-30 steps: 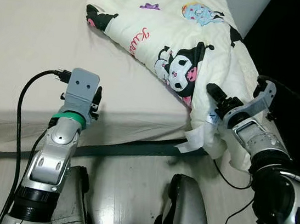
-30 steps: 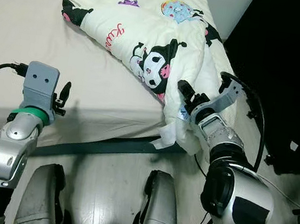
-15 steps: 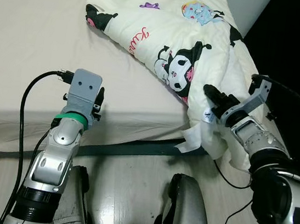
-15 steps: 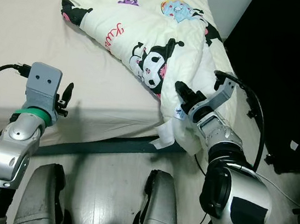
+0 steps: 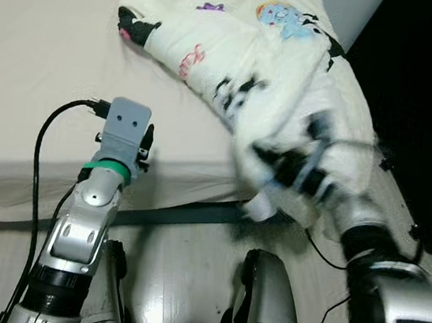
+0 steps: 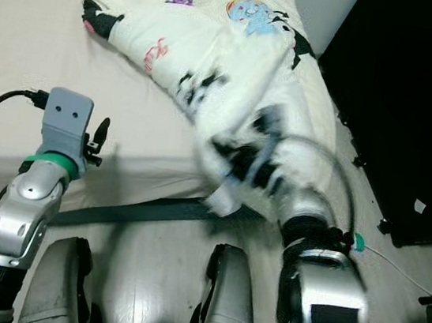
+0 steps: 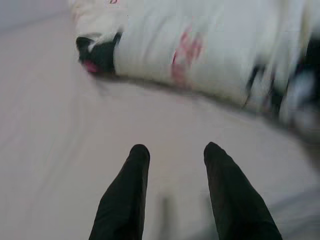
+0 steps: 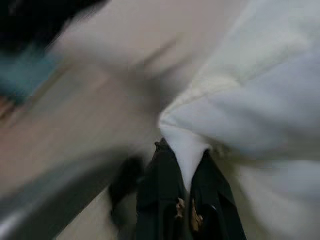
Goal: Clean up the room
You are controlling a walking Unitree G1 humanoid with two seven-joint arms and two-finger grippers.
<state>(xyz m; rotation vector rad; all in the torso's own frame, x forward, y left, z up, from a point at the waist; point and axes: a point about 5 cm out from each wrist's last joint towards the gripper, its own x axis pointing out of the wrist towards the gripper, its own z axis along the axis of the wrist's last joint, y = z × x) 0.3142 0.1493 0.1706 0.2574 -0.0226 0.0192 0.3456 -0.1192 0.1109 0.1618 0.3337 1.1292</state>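
**A:** Where's the blanket (image 5: 272, 65)?

**B:** On the bed (image 5: 37, 66), bunched toward the robot's right side and hanging over the edge nearest the robot. It is cream with cartoon prints: a blue figure up near the top, black and pink marks lower down. Much of it is smeared by motion blur.

**A:** And the right pincer (image 8: 186, 197)?

**B:** Clenched on the blanket. In the right wrist view its two black fingers (image 8: 155, 195) are pinched together with a white fold of cloth squeezed up between them. From the head views the arm is blurred, low at the bed's edge, with the blanket draped above and around the pincer and a white corner (image 5: 260, 207) hanging just beside it.

**A:** What lies below that pincer?

**B:** Pale floor (image 5: 176, 284), a dark strip (image 5: 169, 213) along the base of the bed, and a thin black cable (image 5: 326, 260) trailing off near the arm. The dark area beyond the bed I cannot make out.

**A:** The left pincer (image 7: 172, 150)?

**B:** Released. Its fingers (image 7: 131, 182) stand apart with bare sheet showing between them. It hovers over the sheet near the bed's front edge, holding nothing. The blanket is well ahead of it, its nearest black-and-pink corner (image 7: 97, 55) off beyond the fingertips.

**A:** Anything touching that pincer?

**B:** A black cable (image 5: 42, 154) loops from the grey wrist block (image 5: 122, 129) down along the arm.
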